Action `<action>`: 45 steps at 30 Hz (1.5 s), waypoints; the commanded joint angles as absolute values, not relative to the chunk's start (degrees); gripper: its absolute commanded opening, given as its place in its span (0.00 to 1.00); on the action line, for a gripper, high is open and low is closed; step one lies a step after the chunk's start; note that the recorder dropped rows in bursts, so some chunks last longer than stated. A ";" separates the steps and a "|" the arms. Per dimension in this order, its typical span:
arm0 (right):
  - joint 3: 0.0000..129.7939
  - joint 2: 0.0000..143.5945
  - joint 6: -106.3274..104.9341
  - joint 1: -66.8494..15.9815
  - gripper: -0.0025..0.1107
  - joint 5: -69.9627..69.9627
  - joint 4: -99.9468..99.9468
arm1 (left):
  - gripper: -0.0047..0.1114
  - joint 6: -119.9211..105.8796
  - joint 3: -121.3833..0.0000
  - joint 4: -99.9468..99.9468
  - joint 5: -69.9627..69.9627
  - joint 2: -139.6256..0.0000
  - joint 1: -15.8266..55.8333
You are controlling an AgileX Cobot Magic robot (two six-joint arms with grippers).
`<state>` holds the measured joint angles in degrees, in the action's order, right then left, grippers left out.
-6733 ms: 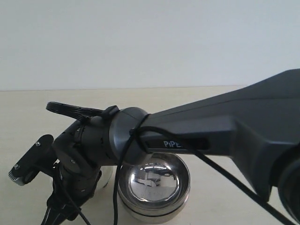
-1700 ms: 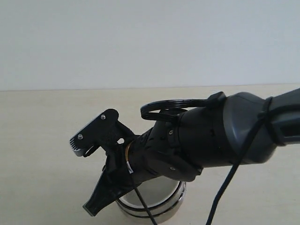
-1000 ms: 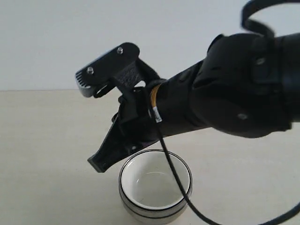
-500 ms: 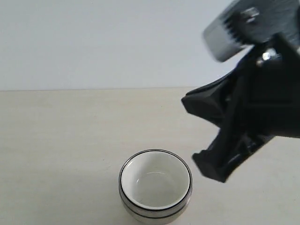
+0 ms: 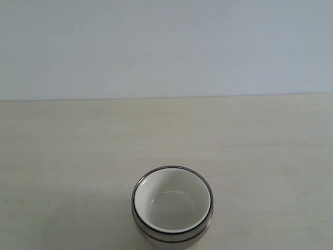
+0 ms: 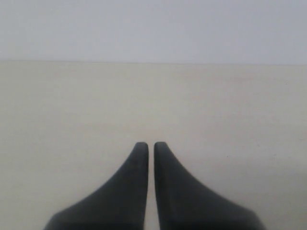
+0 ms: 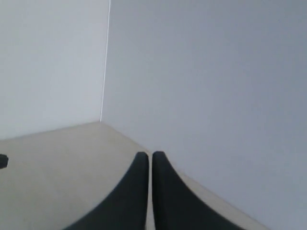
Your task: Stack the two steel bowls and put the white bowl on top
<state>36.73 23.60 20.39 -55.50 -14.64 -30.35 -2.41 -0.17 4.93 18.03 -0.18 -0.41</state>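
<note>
At the near edge of the exterior view, just right of centre, the white bowl point(image 5: 172, 208) sits nested on top of the steel bowls point(image 5: 141, 232). It is round, open side up, with a glossy off-white inside and a thin dark rim. Only narrow mirror-bright bands of steel show below that rim, so the two steel bowls cannot be told apart. The stack looks level and, by my judgement, finished.

Around it lies a pale, matte, faintly grained tabletop point(image 5: 62, 156), running back to a plain grey-white wall point(image 5: 166, 47). No arm appears in this view.

In the left wrist view, the left fingers point(image 6: 142, 151) are black, smooth and tapered, pressed almost together with only a sliver between them, and they hold nothing. Beyond them is bare tabletop, then wall.

In the right wrist view, the right fingers point(image 7: 143, 160) are likewise closed and empty, aimed toward a corner where two walls meet.

Neither wrist view shows the bowls, so their direction from either pair of fingers, and which arm is nearer, cannot be told. The stack is round, with no long axis.
</note>
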 commanded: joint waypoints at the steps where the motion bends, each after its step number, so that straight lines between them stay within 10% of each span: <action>1: 35.28 15.89 21.01 -55.31 0.02 -15.31 -30.94 | 0.07 -2.14 0.00 4.93 17.60 0.00 -0.12; 22: 32.62 0.00 30.38 -53.36 0.02 -14.04 -32.51 | 0.07 -2.14 0.00 4.93 17.60 0.00 -0.12; 45: 16.93 0.00 40.59 -14.58 0.02 3.23 -23.32 | 0.07 -2.14 0.00 4.93 17.60 0.00 -0.12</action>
<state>18.12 0.31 40.00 -15.48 1.65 -23.61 -2.41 -0.17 4.93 18.03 -0.18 -0.41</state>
